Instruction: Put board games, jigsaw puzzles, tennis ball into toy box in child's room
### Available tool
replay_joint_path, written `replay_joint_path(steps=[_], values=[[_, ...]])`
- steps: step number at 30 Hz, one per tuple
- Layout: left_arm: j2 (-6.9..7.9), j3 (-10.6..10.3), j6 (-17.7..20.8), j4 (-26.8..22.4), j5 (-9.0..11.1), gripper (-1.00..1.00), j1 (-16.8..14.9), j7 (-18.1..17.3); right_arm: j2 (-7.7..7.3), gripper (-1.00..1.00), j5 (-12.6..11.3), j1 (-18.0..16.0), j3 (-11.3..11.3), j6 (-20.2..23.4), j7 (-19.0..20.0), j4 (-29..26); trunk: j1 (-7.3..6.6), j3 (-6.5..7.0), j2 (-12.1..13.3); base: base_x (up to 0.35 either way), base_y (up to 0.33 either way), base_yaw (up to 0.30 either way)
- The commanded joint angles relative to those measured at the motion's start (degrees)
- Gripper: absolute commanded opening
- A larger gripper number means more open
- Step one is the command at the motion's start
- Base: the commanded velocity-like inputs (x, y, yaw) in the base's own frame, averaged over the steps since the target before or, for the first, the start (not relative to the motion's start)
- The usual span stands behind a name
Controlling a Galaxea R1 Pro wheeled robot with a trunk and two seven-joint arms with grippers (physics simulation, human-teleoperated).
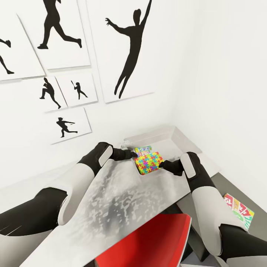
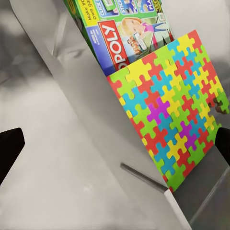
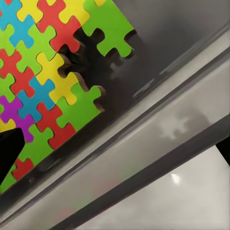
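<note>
White walls, meeting in a corner at the far right, hung on the left with black silhouette sports posters [image 1: 55, 31]. Nearest, low in the head view, a red chair [image 1: 155, 243] tucked under the near edge of the table [image 1: 122, 207]. Pale mottled grey top running away toward the wall corner; dark grey top joining it on the right. On that dark part, near its right edge, a red, green and yellow board game [image 1: 239, 210], lying flat, well apart from everything else.

Farther along the pale top, both arms reaching forward. Left gripper [image 1: 132, 154] at the near left rim of the toy box [image 1: 178, 135]; right gripper [image 1: 162, 165] at the near right side, just beside the jigsaw puzzle [image 1: 149, 163]. Left fingers [image 2: 9, 148] spread wide in the left wrist view, nothing between them. Right fingers: cannot tell whether parted or closed, only dark tips at the picture edges in the right wrist view.

Jigsaw puzzle inside the near end of the toy box, tilted, its lid of bright interlocking pieces facing up. Just behind it, partly covered by it, a second board game [image 2: 127, 33], also inside, green-edged, letters "POLY" legible. Far end of the toy box toward the wall corner, bare grey floor showing.
</note>
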Motion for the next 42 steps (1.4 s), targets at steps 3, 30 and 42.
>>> replay_joint_path(steps=[3, 30, 42], values=[[0.0, -0.05, 0.22, -0.02, -0.17, 1.0, -0.05, -0.16, 0.11, 1.0, -0.6, -0.05, -0.18, 0.13, -0.58, -0.06, 0.03, -0.1, -0.11, 0.0, 0.0, 0.0], [0.0, -0.14, 0.24, 0.5, -0.28, 1.0, -0.05, 0.42, 0.25, 1.0, -0.6, -0.05, -0.11, 0.05, -0.58, -0.04, 0.03, -1.25, -0.11, 0.0, 0.0, 0.0], [0.0, -0.16, 0.17, 0.48, -0.3, 1.0, -0.05, 0.37, 0.25, 1.0, -0.6, -0.05, -0.14, 0.14, -0.58, -0.05, 0.03, -1.54, -0.11, 0.0, 0.0, 0.0]])
